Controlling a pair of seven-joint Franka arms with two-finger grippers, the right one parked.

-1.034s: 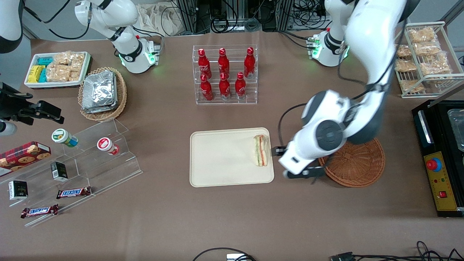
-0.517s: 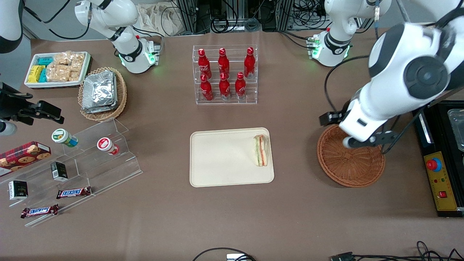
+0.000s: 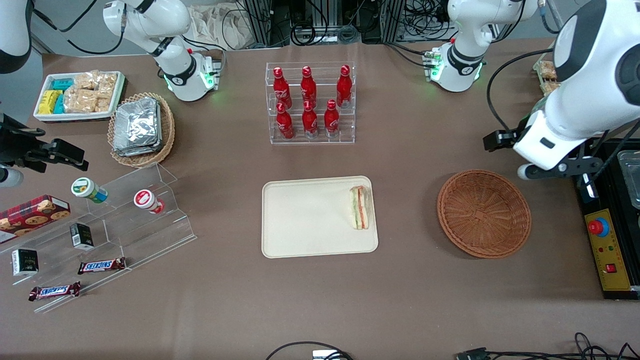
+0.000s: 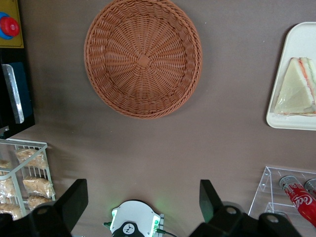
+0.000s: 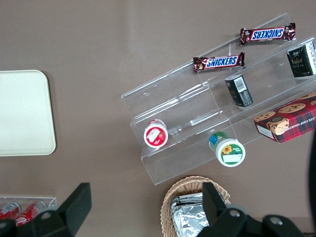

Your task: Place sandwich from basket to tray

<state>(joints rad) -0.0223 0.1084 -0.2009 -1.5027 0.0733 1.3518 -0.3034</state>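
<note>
The sandwich [image 3: 360, 207] [image 4: 296, 94], a pale wedge with orange and green filling, lies on the cream tray [image 3: 310, 220] [image 4: 286, 121], close to the rim nearest the basket. The reddish-brown wicker basket [image 3: 484, 213] [image 4: 143, 57] sits beside the tray toward the working arm's end, with nothing in it. My left gripper [image 3: 555, 170] [image 4: 142, 200] hangs high above the table, a little farther from the front camera than the basket. It is open, with nothing between its black fingers [image 4: 74, 202].
A clear rack of red bottles [image 3: 311, 102] [image 4: 296, 192] stands farther back than the tray. A black control box with a red button [image 3: 605, 225] and a wire rack of snacks [image 4: 24, 182] line the working arm's end. Acrylic snack shelves [image 3: 100, 225] and a foil-packet basket [image 3: 141, 129] sit toward the parked arm's end.
My left arm has swung from beside the tray, across the basket, and up toward the working arm's end of the table. The sandwich has stayed on the tray.
</note>
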